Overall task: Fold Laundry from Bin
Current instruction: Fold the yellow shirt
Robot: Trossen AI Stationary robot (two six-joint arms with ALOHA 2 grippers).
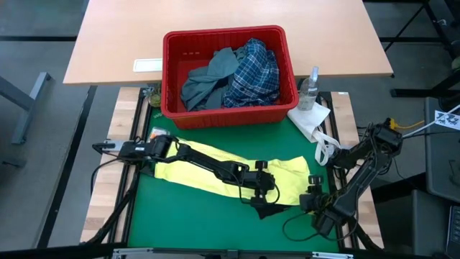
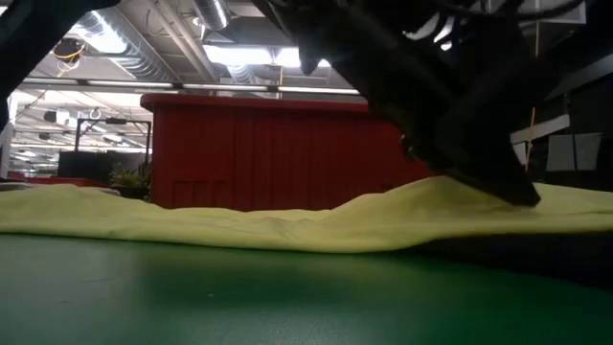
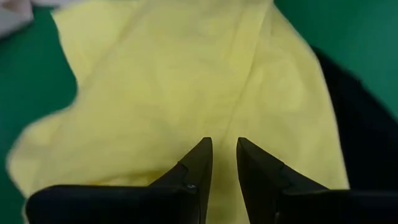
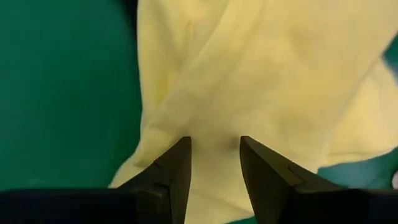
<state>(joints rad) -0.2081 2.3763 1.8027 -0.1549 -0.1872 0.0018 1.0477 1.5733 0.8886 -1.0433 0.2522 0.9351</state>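
The small yellow garment (image 1: 208, 169) lies spread across the green mat (image 1: 194, 219), in front of the red bin (image 1: 223, 114). The bin holds a grey-blue garment (image 1: 208, 79) and a blue-white plaid shirt (image 1: 251, 72). My left gripper (image 1: 264, 193) reaches in from the left to the yellow garment's near edge and is open over it. My right gripper (image 1: 313, 196) stands at the garment's near right corner and is also open over it. In the low view the yellow garment (image 2: 192, 216) rises in a low mound toward a dark arm. My left gripper holds its two fingers apart over the yellow cloth (image 3: 225, 124), close to the near edge. The fingers slant down from the table's left. The cloth rests on the mat, slack. My right gripper holds its two fingers apart over the yellow cloth (image 4: 214, 127) at the near right corner. Creases run under the gap. The fingers point steeply down. The garment lies on the mat.
A dark patch (image 1: 272, 210), seemingly dark cloth, lies on the mat at the yellow garment's near edge. A white paper towel (image 1: 310, 119) and a clear bottle (image 1: 310, 86) sit right of the bin. There is bare mat toward the near left.
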